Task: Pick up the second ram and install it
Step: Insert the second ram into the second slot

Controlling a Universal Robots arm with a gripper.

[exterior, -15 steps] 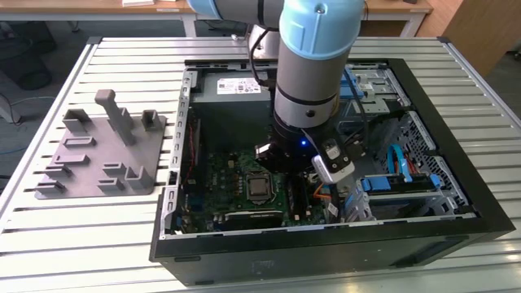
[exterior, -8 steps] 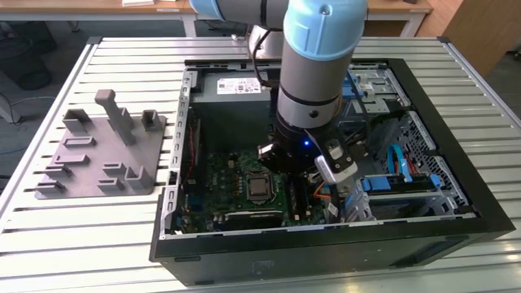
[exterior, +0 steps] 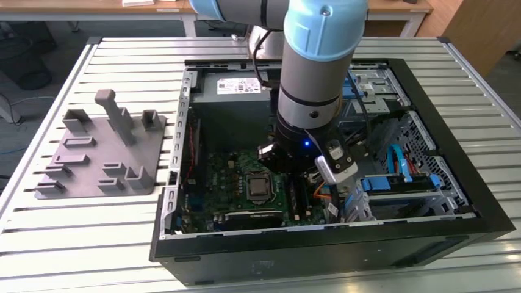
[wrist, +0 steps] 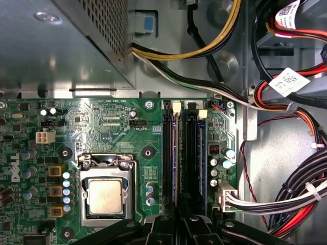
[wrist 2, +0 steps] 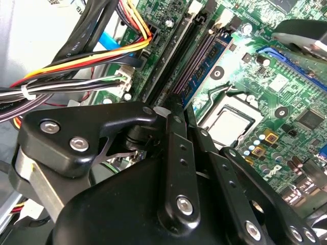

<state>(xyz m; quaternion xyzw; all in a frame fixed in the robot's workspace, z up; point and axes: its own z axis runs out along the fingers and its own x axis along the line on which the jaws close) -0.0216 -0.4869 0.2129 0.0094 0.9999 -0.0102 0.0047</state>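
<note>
Table (exterior: 82, 256) of pale slats is seen first in the exterior view, one of it, with one open black computer case (exterior: 326, 244) lying on it. One arm (exterior: 313, 79) is lowered straight into the case. One grey holder plate (exterior: 82, 165) is set apart on the exterior view's left. Inside, one green motherboard (wrist: 102, 127) is laid bare, with one silver processor (wrist: 104, 196) seated in its socket. At least two long black slots (wrist: 168, 153) are counted beside it. One blue stick, taken as the second ram (wrist: 202, 158), is stood edge-up along the inner slot (the one nearer the processor). The gripper (wrist 2: 179, 109) is poised right at that stick's near end; its jaws are shut, but whether they are clamped on anything cannot be told.
</note>
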